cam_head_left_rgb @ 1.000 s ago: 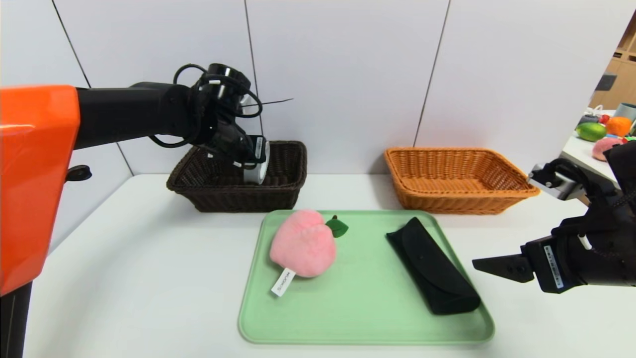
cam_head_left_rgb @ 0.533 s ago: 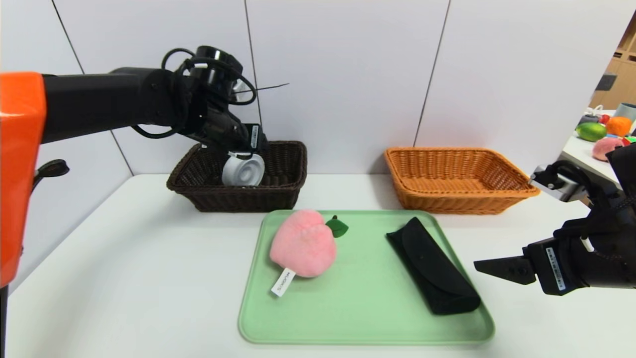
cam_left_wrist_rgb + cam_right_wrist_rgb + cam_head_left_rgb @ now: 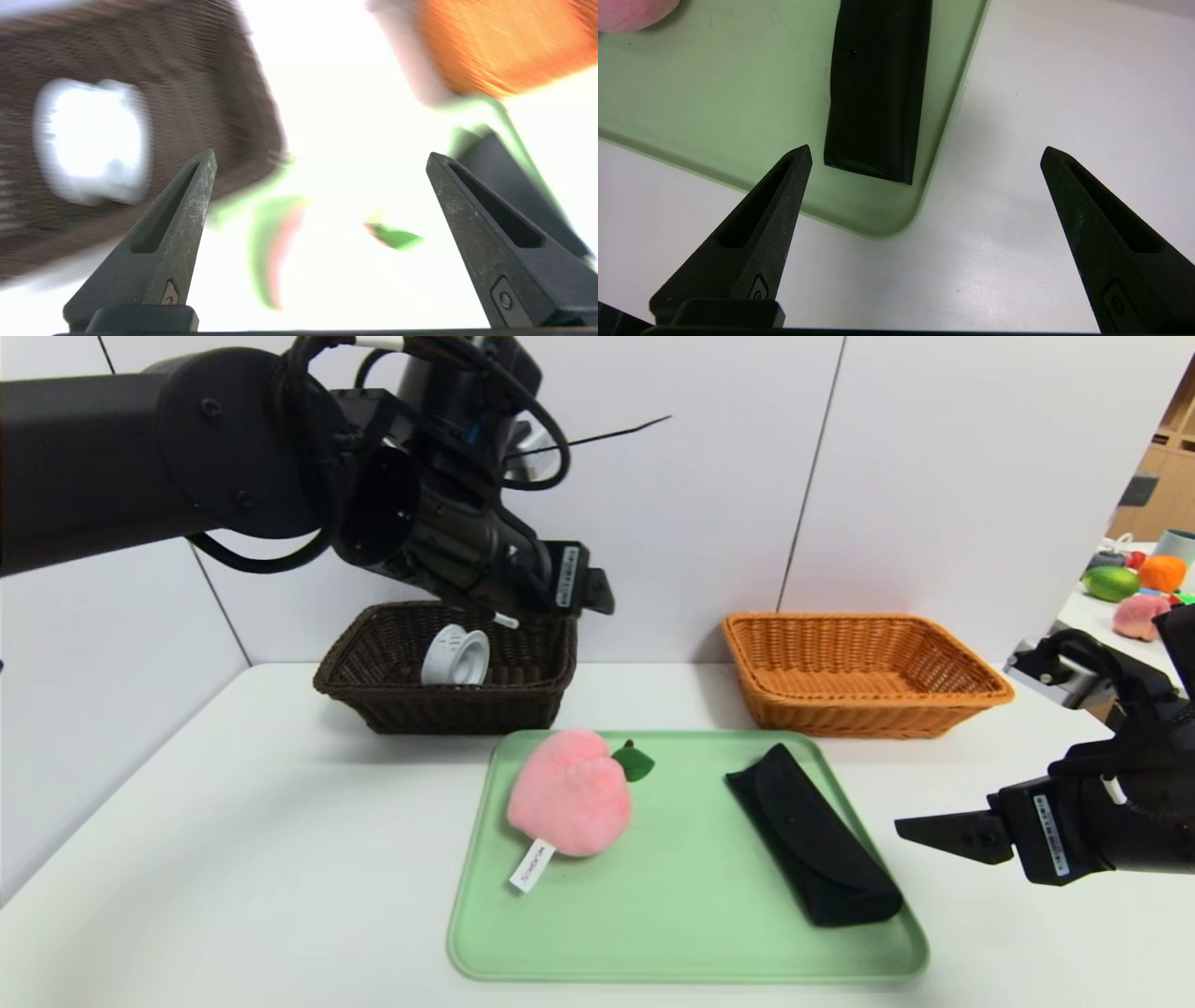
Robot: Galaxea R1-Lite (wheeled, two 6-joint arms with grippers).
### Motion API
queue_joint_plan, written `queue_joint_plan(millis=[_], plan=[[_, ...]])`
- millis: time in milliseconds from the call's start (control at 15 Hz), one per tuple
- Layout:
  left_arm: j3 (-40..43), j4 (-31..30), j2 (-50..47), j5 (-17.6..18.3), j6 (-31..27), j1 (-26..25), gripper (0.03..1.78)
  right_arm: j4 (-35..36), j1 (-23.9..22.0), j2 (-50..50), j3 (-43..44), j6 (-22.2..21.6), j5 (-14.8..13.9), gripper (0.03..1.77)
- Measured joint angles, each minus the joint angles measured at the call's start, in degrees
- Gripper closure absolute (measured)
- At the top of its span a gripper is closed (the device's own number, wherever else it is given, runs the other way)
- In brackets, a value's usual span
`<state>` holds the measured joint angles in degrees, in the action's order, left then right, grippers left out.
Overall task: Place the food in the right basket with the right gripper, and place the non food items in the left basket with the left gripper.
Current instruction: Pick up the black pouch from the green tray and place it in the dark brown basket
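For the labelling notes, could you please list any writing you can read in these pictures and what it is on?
None can be read.
White tag on the pink plush peach: print too small.
Sticker on the left gripper: too small.
Sticker on the right gripper: too small.

I see the green tray mid-desk — plush peach on its left half, black case on its right. Behind the tray's left corner sits the dark basket holding a white spool; my left claw hangs above it. Orange basket behind the tray's right; right claw beside the tray.
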<state>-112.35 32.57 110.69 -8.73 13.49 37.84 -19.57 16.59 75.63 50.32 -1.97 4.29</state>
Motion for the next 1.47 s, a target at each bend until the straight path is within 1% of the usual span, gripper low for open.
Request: queue_joint_plan(millis=[133,400,600,733,933,1067,1467], plan=[[0.1,2.0,0.8,-0.4,2.0,4.6,0.19,-0.1,-1.4,-0.5,0.0,0.0,0.0,0.1],[-0.2,2.1,5.4,-4.3,6.1,12.6,0.15,-0.3,-5.9,-1.6,-0.3,0.0,-0.1,0.1],[-0.4,1.7,9.3,-5.7,7.6,16.5,0.14,-0.5,-8.5,-2.6,-1.2,-0.1,0.0,0.1],[-0.5,1.3,11.5,-7.2,10.0,18.3,0.14,-0.5,-9.1,-3.3,-2.3,-0.2,0.0,0.1],[-0.5,0.9,14.3,-7.5,11.5,20.5,0.13,-0.5,-9.8,-4.1,-3.2,-0.3,-0.6,0.1],[-0.6,0.5,15.8,-7.6,11.5,21.7,0.12,-0.5,-10.0,-4.5,-3.4,-0.3,-1.3,0.1],[-0.8,-5.7,19.1,-7.2,8.9,23.3,0.12,-0.7,-10.3,-6.2,-4.3,-0.3,-1.3,0.1]])
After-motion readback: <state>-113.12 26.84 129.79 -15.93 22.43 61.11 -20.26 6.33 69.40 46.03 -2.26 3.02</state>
